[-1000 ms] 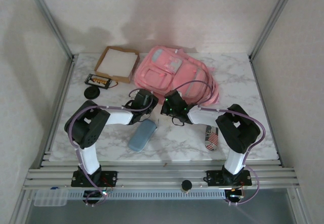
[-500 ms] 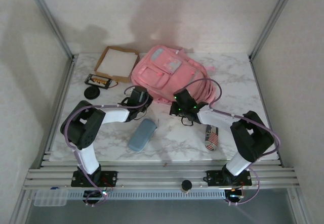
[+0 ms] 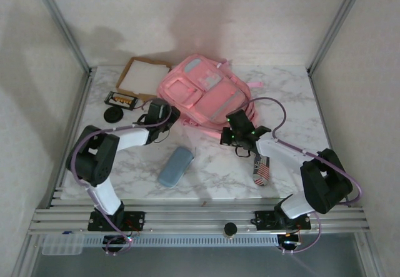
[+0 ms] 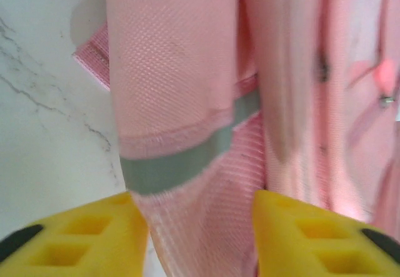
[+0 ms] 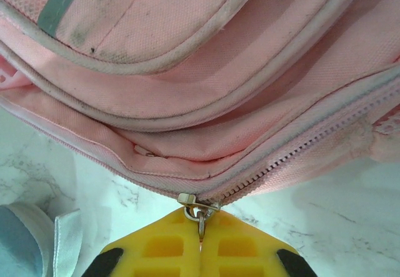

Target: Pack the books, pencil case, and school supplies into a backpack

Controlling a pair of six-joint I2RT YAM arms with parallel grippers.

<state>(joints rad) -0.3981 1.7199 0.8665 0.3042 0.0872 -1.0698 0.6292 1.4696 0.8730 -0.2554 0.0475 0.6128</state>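
At the far middle of the surface (image 3: 294, 102), the backpack (image 3: 203, 92) lay with its front pockets upward. My right pincer (image 5: 201, 242) was clenched on the metal zip pull (image 5: 199, 209) at the bag's near edge. The zip (image 5: 300, 149) ran up and to the right from the pull, its teeth meshed there.

My left pincer (image 4: 200, 239) stood at the bag's near left side. Its fingers (image 4: 81, 239) were apart, with pink mesh fabric and a grey band filling the gap between them. Whether they pinched that fabric I could not tell.

A blue-grey pouch (image 3: 175, 166), judged to be the pencil case, lay on the near surface, well apart from the bag.

Step in hand, as judged: opening the main compartment, with packing not yet begun. The next move called for drawing the pull along the curve of the zip track, keeping the pull in line with the teeth. The left side had to hold the bag against the drag; otherwise the whole bag was likely to slide instead of unzipping.
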